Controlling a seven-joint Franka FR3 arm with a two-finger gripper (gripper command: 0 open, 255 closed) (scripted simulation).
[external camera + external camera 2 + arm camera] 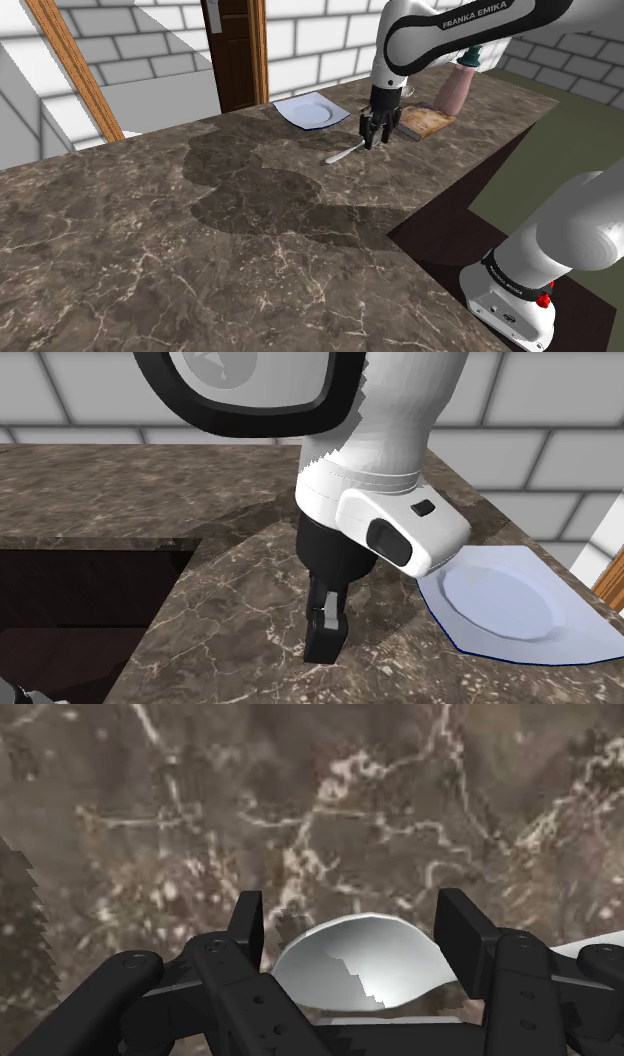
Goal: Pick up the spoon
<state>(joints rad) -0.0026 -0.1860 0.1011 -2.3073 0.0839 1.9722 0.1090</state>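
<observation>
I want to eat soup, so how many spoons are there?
1. The spoon lies on the brown marble counter, one end between the open jaws, near the pale blue plate. Others may hide behind the arm.

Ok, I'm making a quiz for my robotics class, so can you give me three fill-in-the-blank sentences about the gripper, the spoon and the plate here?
1. The gripper stands ____, not shut.
2. The spoon has its bowl ____ the two fingers.
3. The pale plate on the countertop holds ____.
Missing words: open; between; nothing.
</observation>
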